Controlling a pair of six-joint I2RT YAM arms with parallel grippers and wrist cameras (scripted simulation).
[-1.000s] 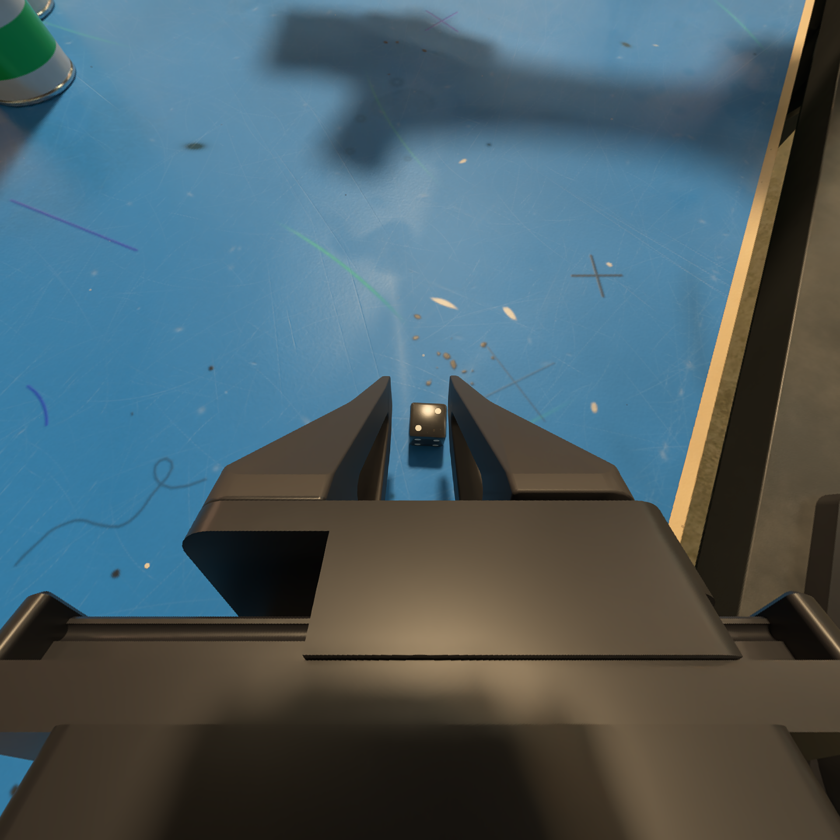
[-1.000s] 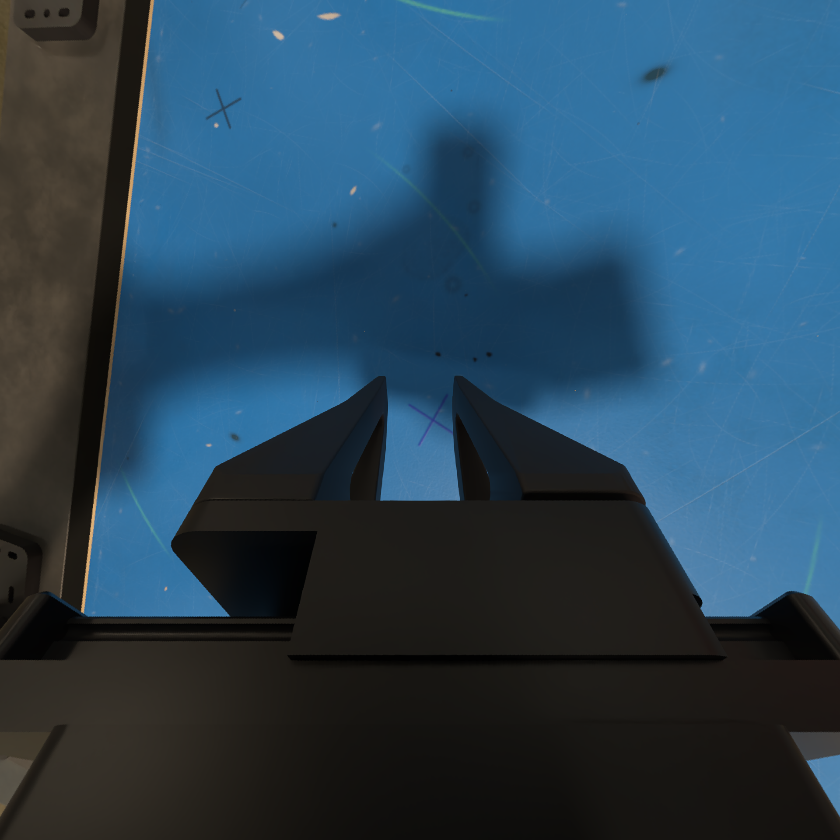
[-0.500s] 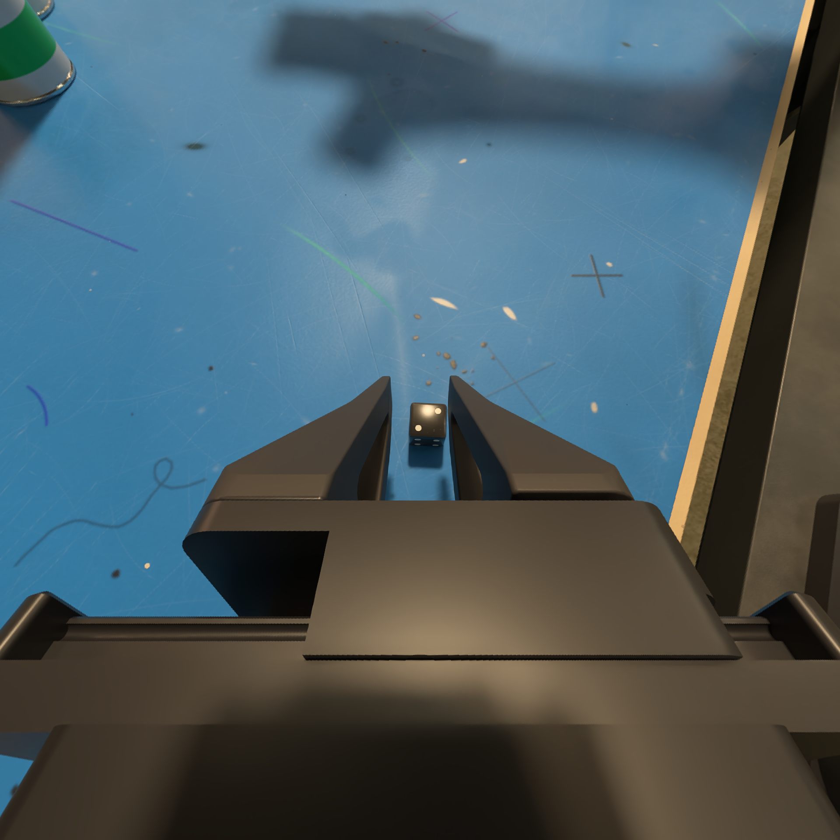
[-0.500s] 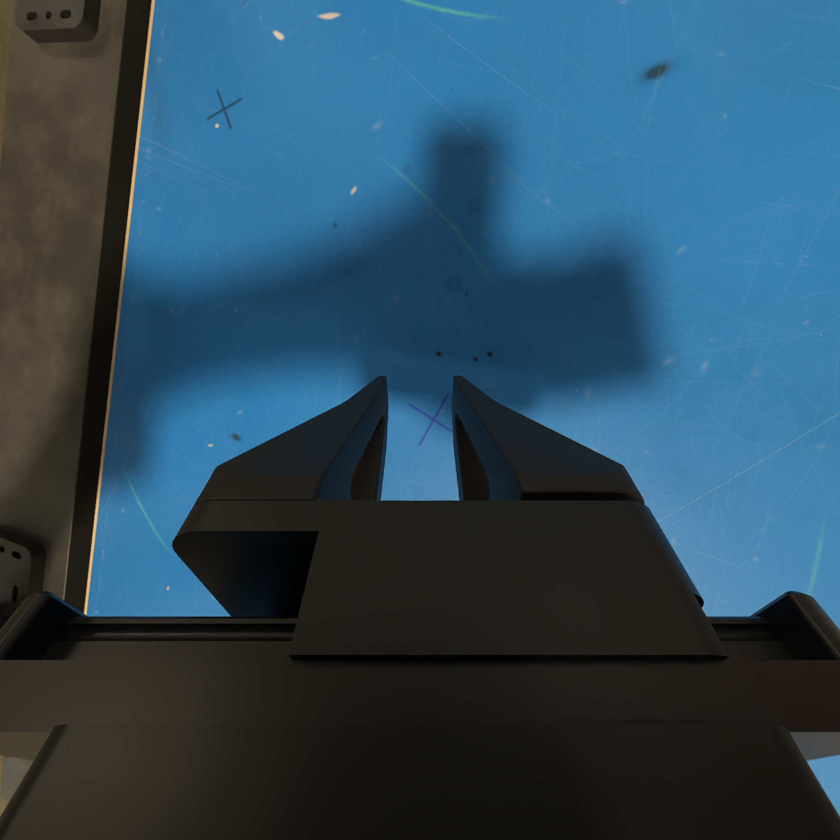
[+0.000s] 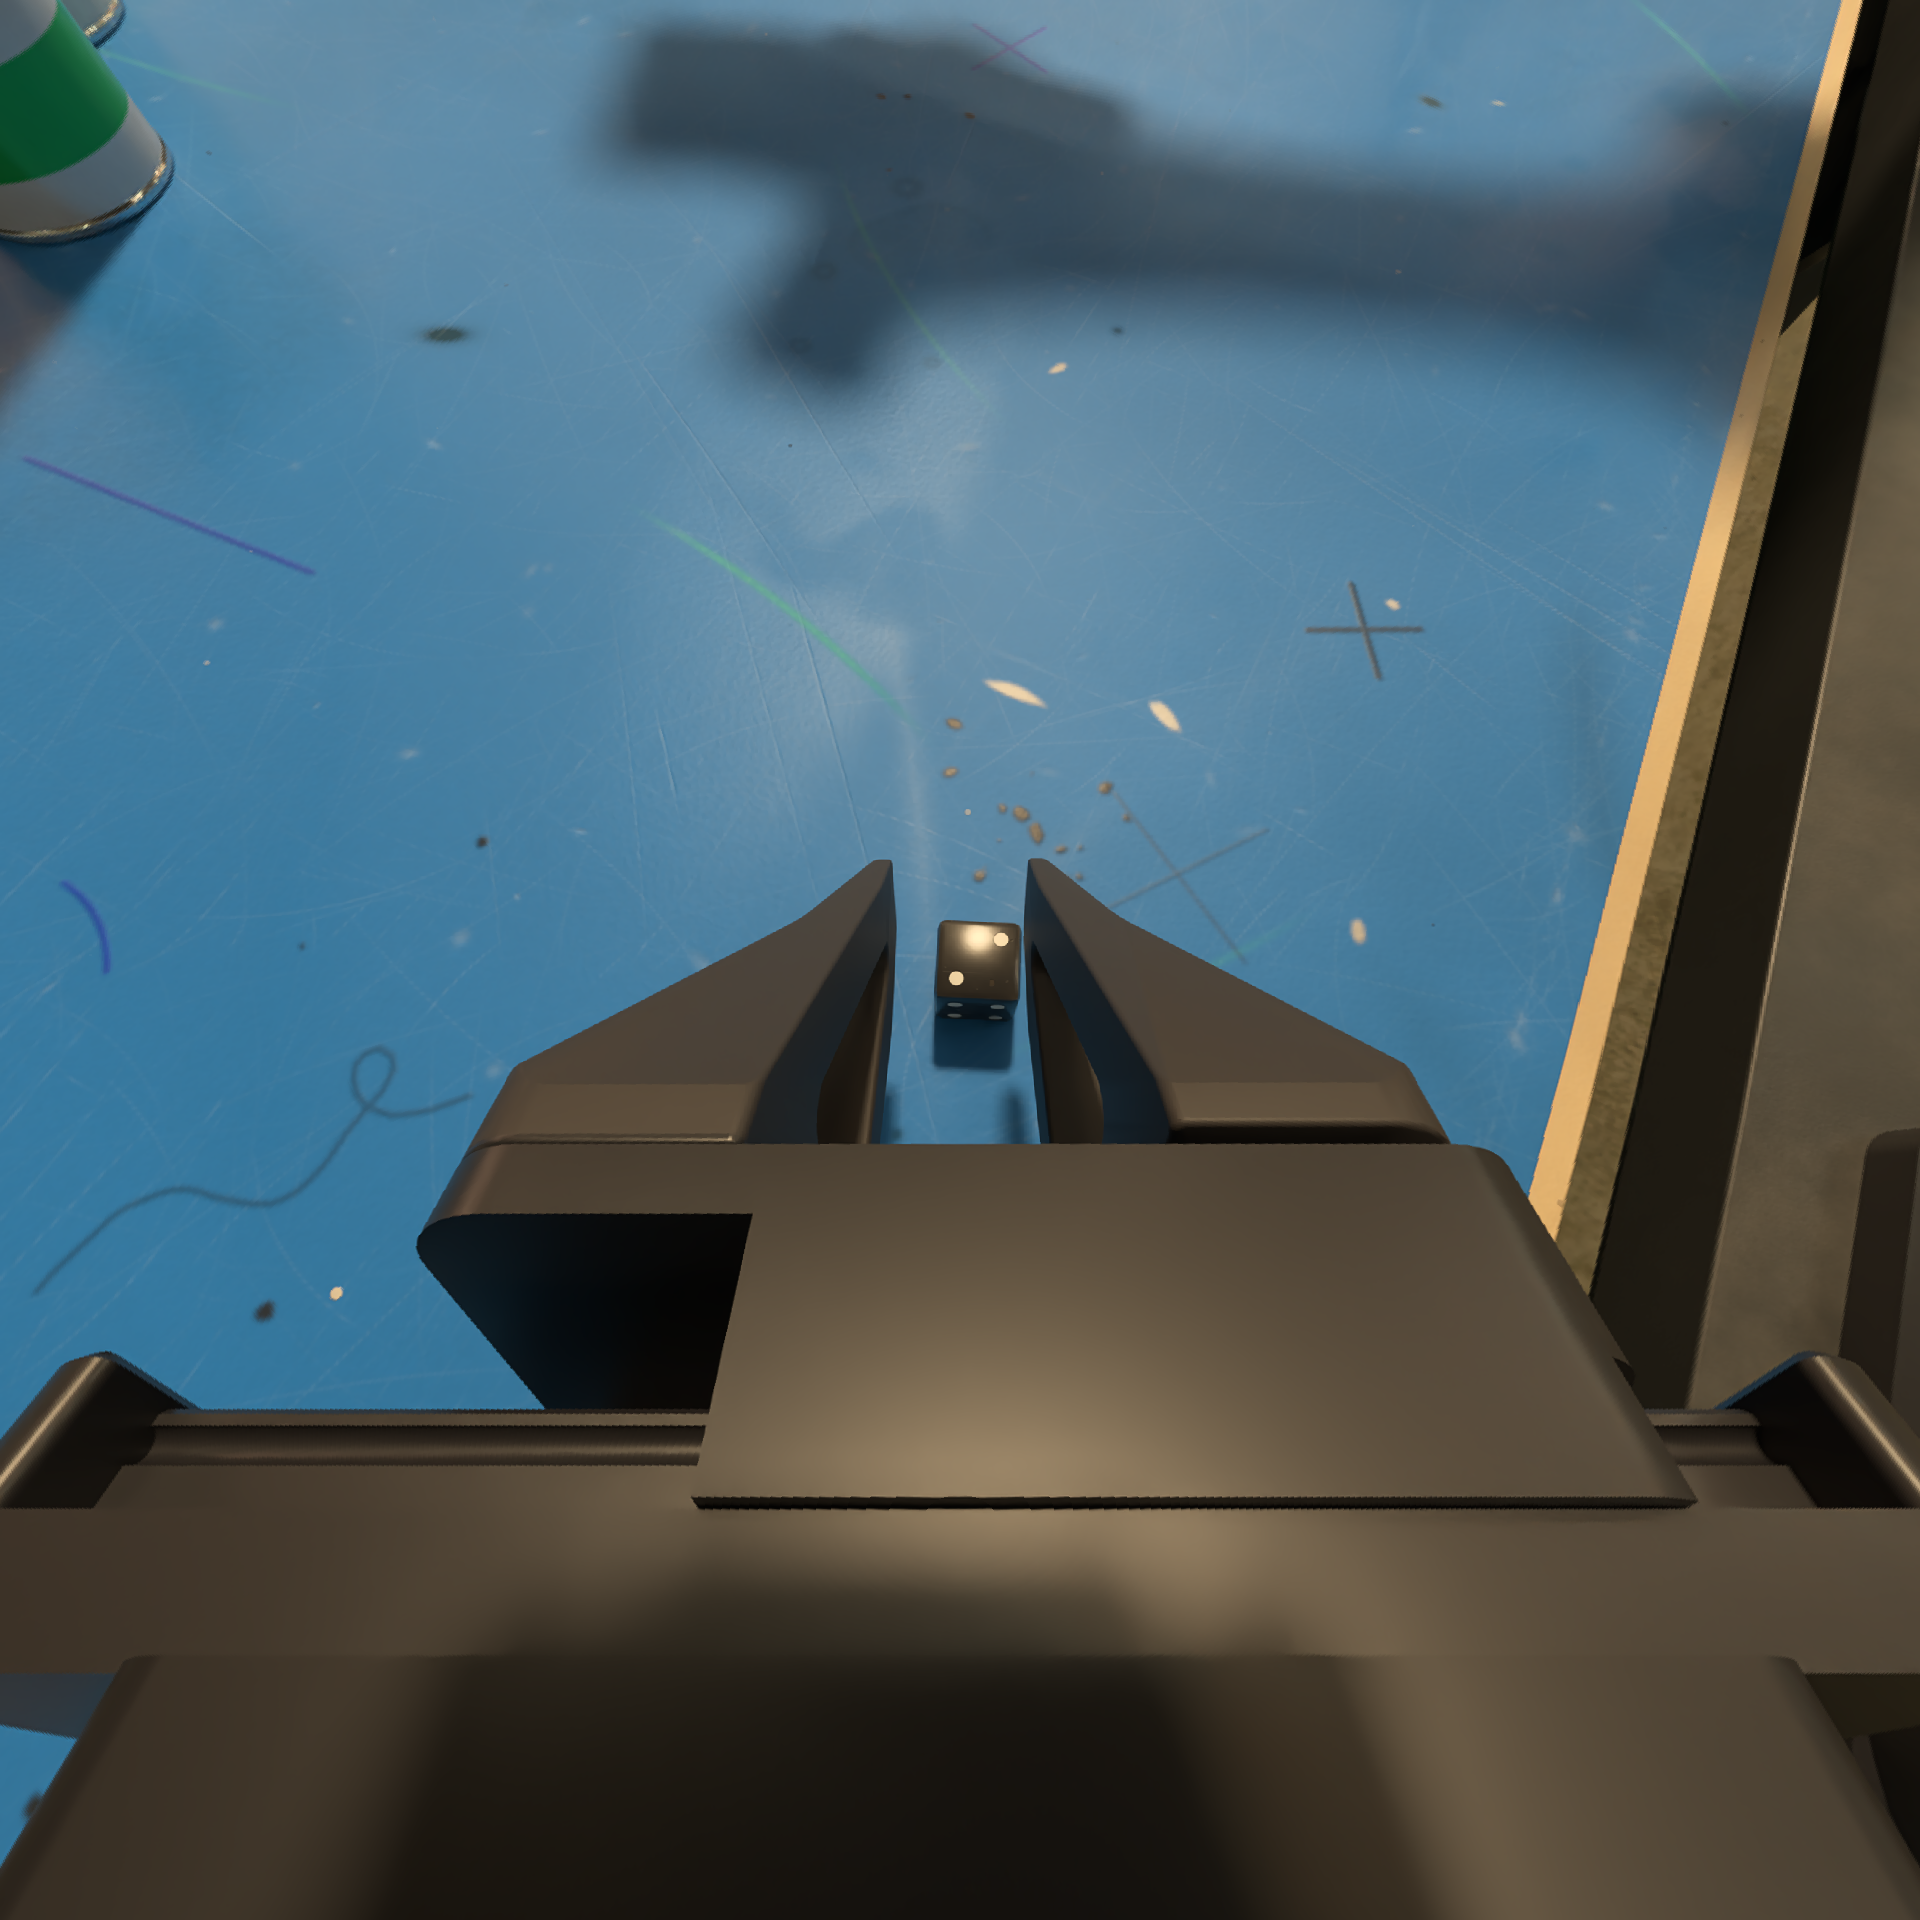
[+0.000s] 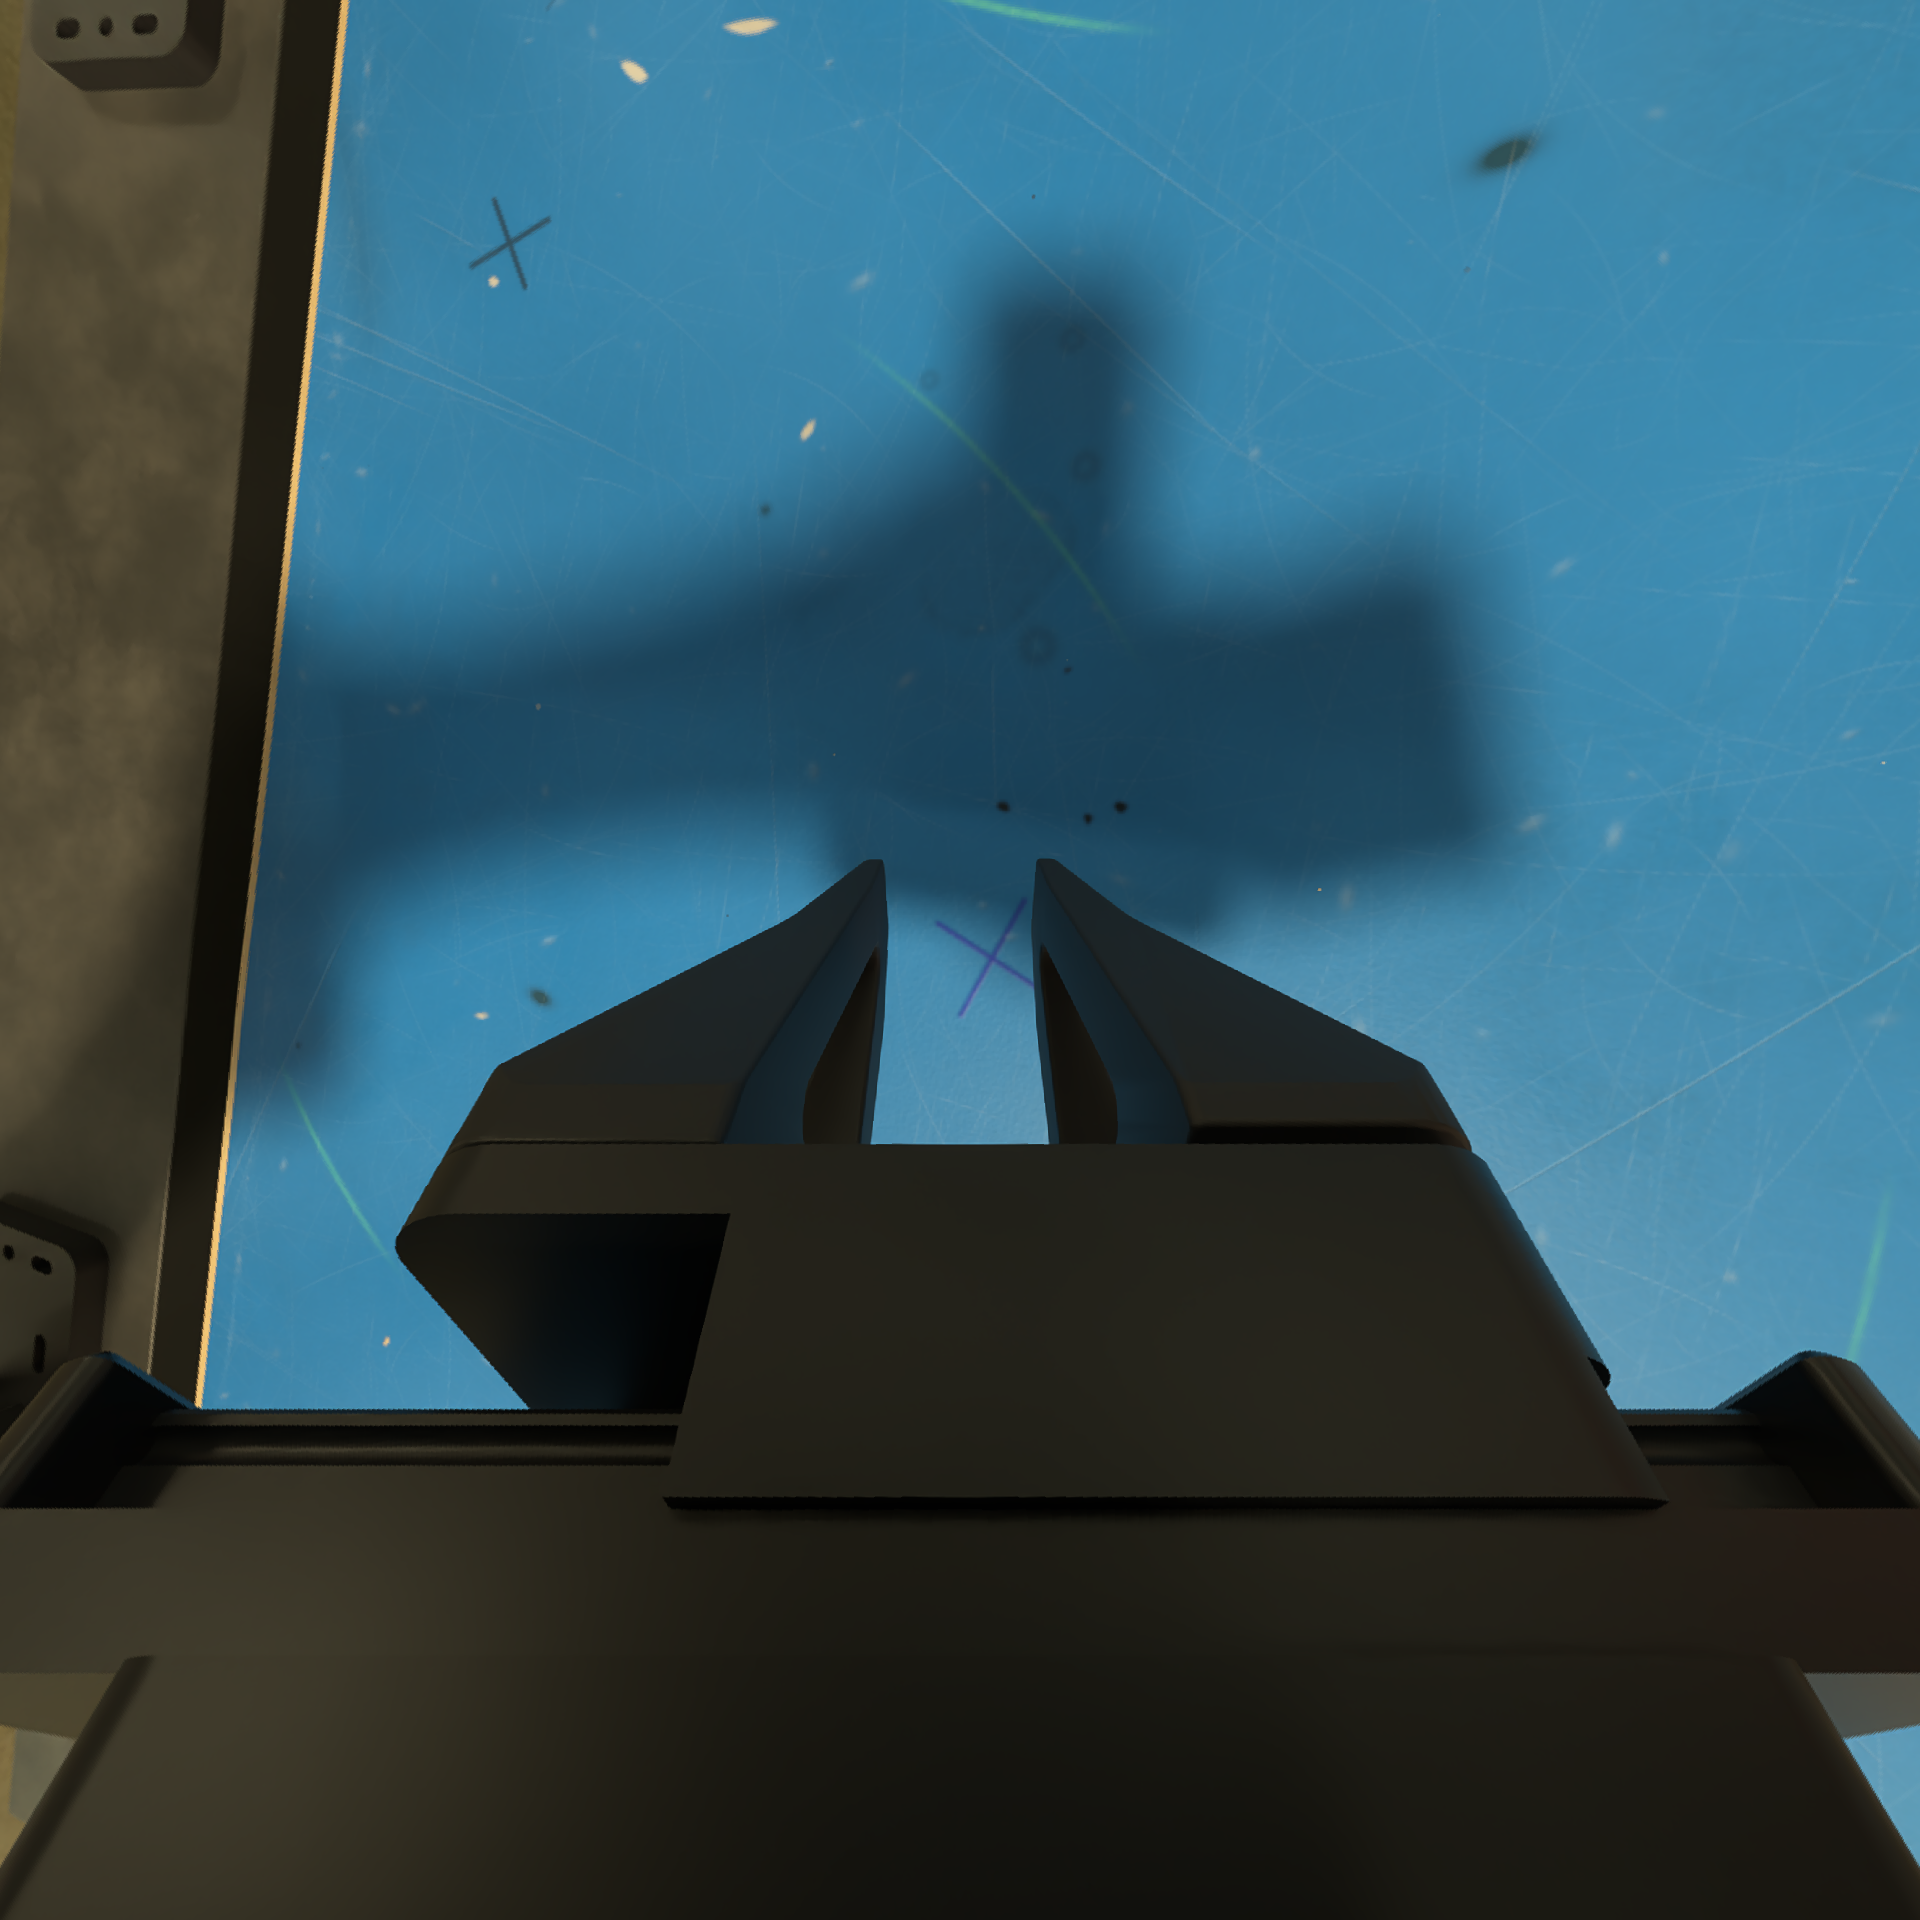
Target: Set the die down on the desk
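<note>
A small black die (image 5: 977, 971) with pale dots lies on the blue desk (image 5: 520, 623) in the left wrist view, its shadow right against its near side. My left gripper (image 5: 958, 868) is open, one finger on each side of the die. There is a clear gap on the die's left and almost none on its right. My right gripper (image 6: 958, 868) is open and empty, hovering over the blue desk (image 6: 1455, 312) above its own shadow. The die does not show in the right wrist view.
A green and white can (image 5: 62, 125) stands at the far left of the desk. The desk's tan edge (image 5: 1704, 665) and a dark frame run along the right in the left wrist view. In the right wrist view the desk's edge (image 6: 281, 665) runs along the left.
</note>
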